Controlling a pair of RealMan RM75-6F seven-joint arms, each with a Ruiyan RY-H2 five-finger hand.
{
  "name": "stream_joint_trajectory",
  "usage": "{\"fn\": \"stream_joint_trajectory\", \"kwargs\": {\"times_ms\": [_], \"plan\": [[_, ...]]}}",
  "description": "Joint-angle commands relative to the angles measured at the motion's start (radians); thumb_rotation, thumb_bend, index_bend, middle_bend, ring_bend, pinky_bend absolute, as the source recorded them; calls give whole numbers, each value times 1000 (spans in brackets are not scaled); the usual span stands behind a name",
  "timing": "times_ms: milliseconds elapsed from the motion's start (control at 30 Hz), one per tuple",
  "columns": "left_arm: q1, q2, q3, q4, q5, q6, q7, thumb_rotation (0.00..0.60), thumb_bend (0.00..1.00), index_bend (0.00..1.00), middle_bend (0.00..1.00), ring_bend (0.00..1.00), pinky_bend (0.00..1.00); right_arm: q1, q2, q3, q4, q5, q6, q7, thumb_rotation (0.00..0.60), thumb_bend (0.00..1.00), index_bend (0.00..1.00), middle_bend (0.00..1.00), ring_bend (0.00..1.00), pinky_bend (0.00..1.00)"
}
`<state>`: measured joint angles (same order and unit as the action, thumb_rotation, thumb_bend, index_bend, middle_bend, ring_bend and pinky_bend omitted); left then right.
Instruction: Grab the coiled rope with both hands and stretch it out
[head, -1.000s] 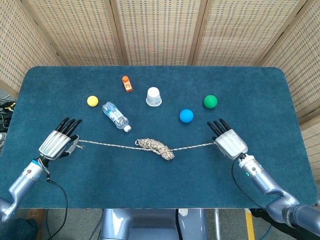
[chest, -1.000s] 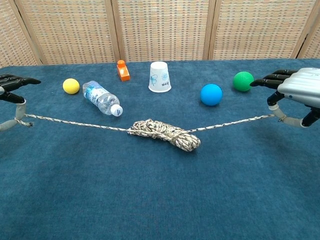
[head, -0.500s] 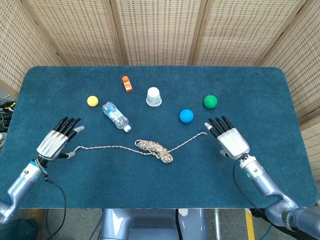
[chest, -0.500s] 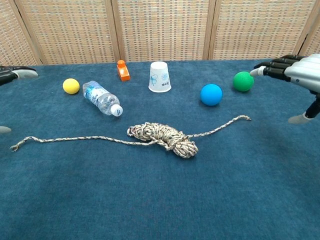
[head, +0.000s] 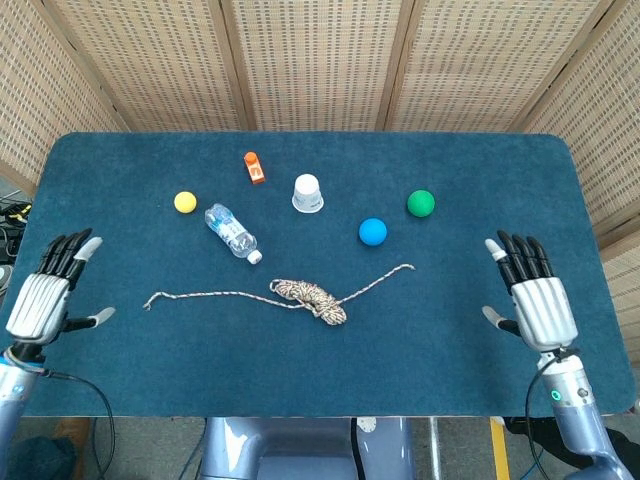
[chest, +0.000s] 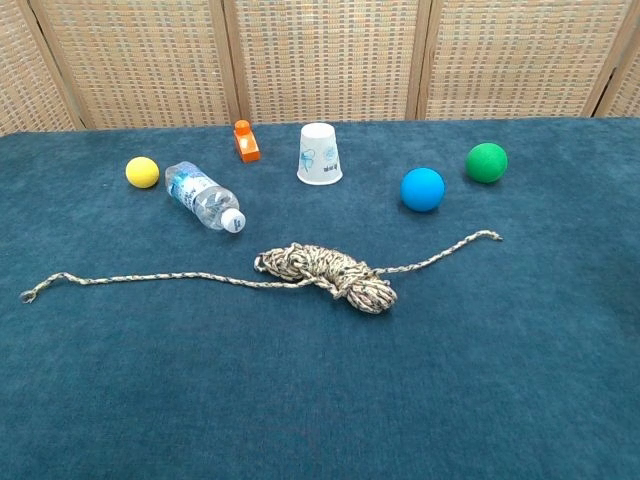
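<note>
So I've got both hands empty with fingers spread: left hand (head: 42, 297) sits at the left table edge, right hand (head: 537, 300) at the right edge, both well apart from the rope (head: 308, 297). It lies mid-table, a tail out each side, but the middle is a knotted clump. My worry: if I pull the ends, that clump could cinch tight or drag into the water bottle (head: 232, 232) nearby.
</note>
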<state>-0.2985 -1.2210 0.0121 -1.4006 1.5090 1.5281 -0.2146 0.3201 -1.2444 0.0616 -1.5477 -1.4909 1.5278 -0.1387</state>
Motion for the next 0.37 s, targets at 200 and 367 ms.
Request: {"fn": "stream_joint_trajectory", "kwargs": {"times_ms": [200,367], "plan": [[134,49,39,-106,4,103,59,600,0,0,0,0,0,-115,-42,-54,40,-49,109,30,600,0,0,0,0,0],[154,73,44,-155,-20,71,71,600,0,0,0,0,0,-143,-39,-59,25,-80,140,0,600,0,0,0,0,0]]}}
